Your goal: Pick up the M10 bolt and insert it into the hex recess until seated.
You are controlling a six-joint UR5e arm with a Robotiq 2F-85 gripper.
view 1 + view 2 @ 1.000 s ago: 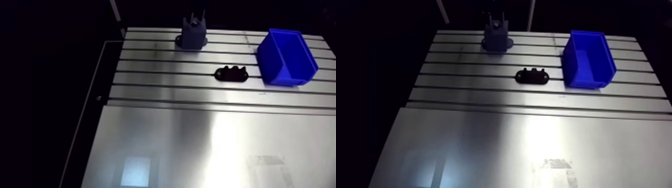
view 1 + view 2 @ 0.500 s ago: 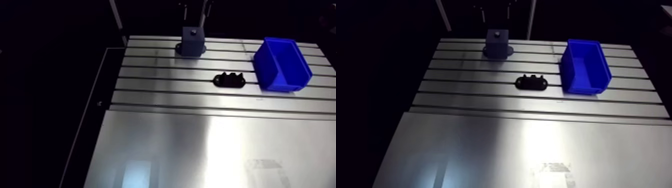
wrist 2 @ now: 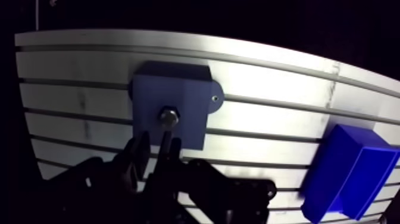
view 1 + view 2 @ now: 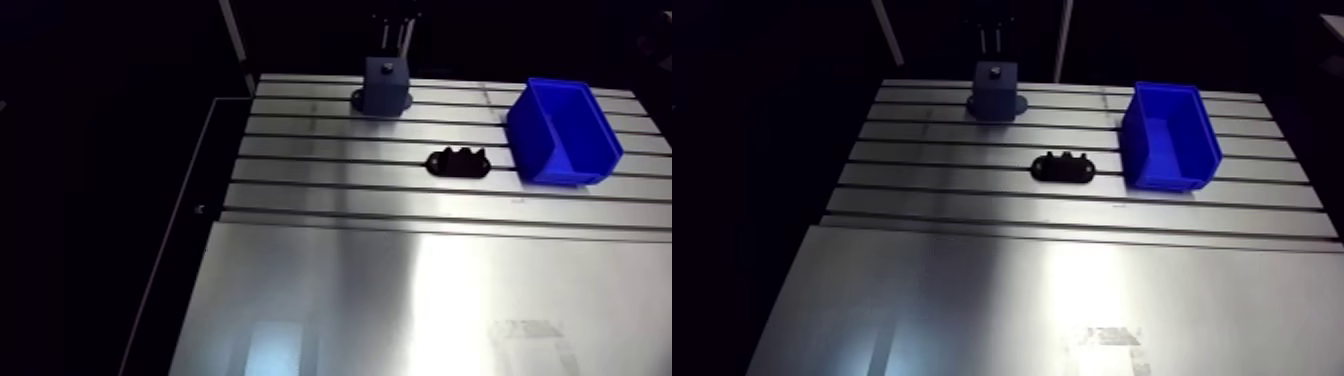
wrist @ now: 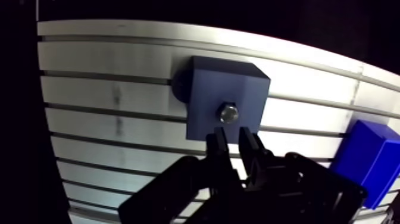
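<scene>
In the arm view the gripper (image 4: 394, 48) has risen since a moment ago. Earlier its fingertips stood down around the top of the dark blue block (image 4: 386, 92); now they hang above and just behind the block, free of it. The M10 bolt (image 4: 387, 68) stays where it was, its head showing as a small dark spot in the middle of the block's top face. The camera itself has also shifted a little between the pictures.

The block stands on the slotted table (image 4: 330, 200), close to the far edge. The black fixture (image 4: 458, 161) lies nearer the camera than the block and toward the bin side, a few slots away from it. The blue bin (image 4: 563, 130) sits well apart from the block, by the table's side edge. Bare slotted surface runs from the block out to the opposite edge, and a smooth plate lies beyond the fixture, nearest the camera.

In the wrist view the camera looks nearly straight down the bolt. Its hex head sits in the block's top face with the shank hidden inside, so the long axis stands upright, head up. The two fingers (image 5: 217, 146) are a narrow gap apart with nothing between them, and their tips stop just short of the bolt head. The bin shows off to one side of the block, well apart from it.
</scene>
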